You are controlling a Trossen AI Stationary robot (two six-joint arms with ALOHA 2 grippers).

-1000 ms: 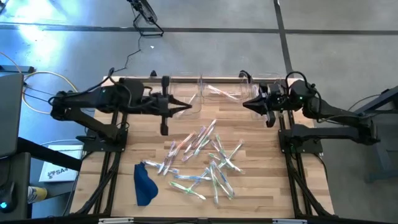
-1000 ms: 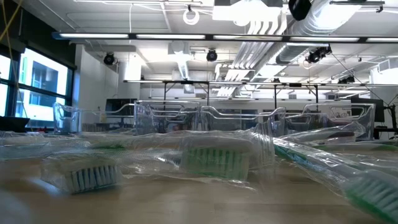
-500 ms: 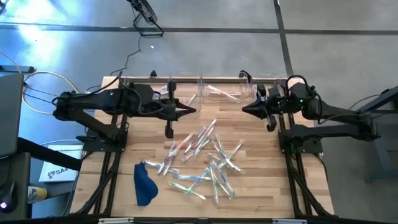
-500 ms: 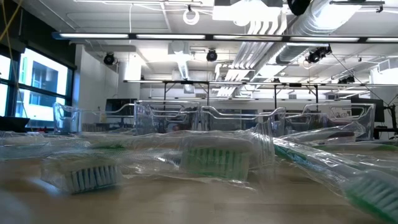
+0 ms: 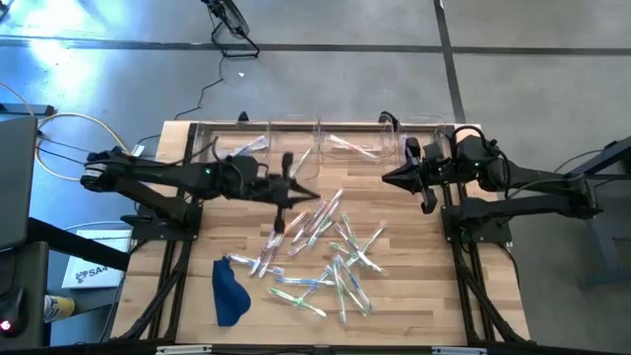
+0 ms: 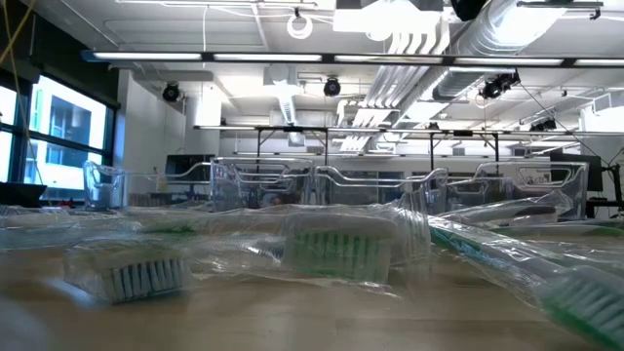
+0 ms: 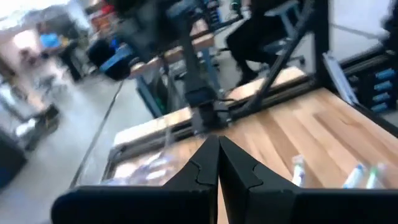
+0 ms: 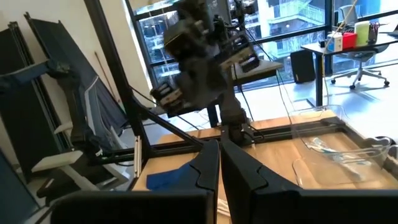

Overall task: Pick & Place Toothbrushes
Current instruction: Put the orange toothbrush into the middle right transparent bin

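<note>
While my right gripper (image 5: 386,177) waits with its fingers pressed together near the far right corner of the surface (image 5: 197,286), beside the clear bins (image 5: 345,148), my left gripper (image 5: 315,194) has swung out from the far edge toward the middle. A second ago it sat by the bins; now it hangs over the far end of the scattered pile. Its fingers are shut tight and hold nothing, as the left wrist view confirms (image 7: 217,163). I read this as the approach to a fresh pick, so the fingers must part before I descend.

The toothbrushes (image 5: 325,251) lie loose across the middle of the surface, crossing and overlapping one another, and a few already rest in the bins at the far side. Each is slim and sealed in a clear, glossy wrapper; from the low view the film crinkles around green and whitish bristle heads (image 6: 341,252). I expect the wrappers to be slippery, and overlapping brushes may drag a neighbour along. A dark blue cloth (image 5: 230,291) lies apart, near the left front.
</note>
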